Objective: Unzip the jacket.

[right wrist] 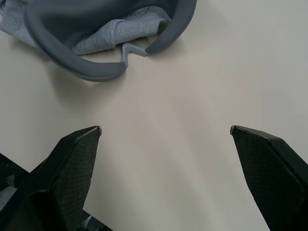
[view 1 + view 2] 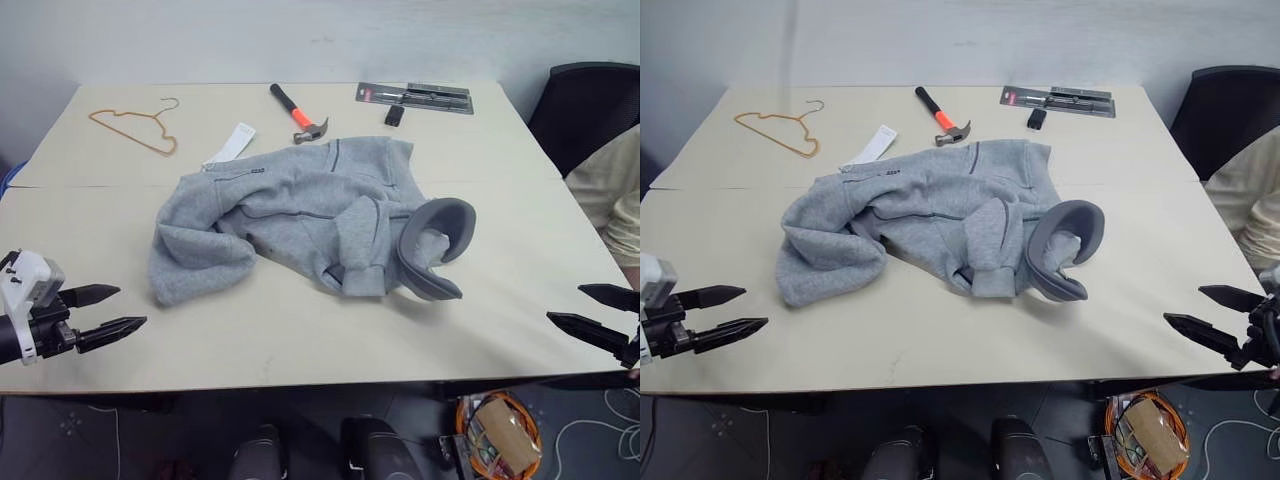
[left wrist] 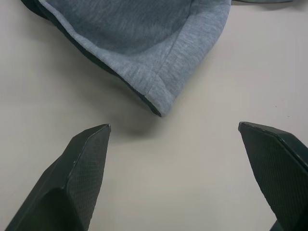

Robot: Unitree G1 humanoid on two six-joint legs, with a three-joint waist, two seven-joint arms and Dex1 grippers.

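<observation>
The jacket [image 2: 310, 215] lies crumpled in the middle of the counter [image 2: 300, 340], its hood [image 2: 435, 250] turned toward the robot's right with the dark lining showing, one sleeve folded over the front. The zipper line is not plain to see from here — folds cover most of the front.

The left end effector [image 2: 105, 310] hangs over the near left edge of the counter, fingers spread wide and holding nothing; the right end effector [image 2: 1205, 315] hangs at the near right edge, likewise wide and empty. Both are well apart from the cloth. In the left wrist view a hem corner [image 3: 161, 103] of the jacket lies just ahead of the fingers.

The step in hand looks to be the approach. To do it well, it would help to flatten the garment first — draw the sleeve off the front so the zipper track shows. Then one end effector should pin the fabric near the collar while the other takes the pull tab, so the cloth does not bunch and jam the slider.

A hammer [image 2: 298, 112], a wire hanger [image 2: 135, 128] and a packaged tool [image 2: 415, 96] lie along the far side, clear of the work.
</observation>
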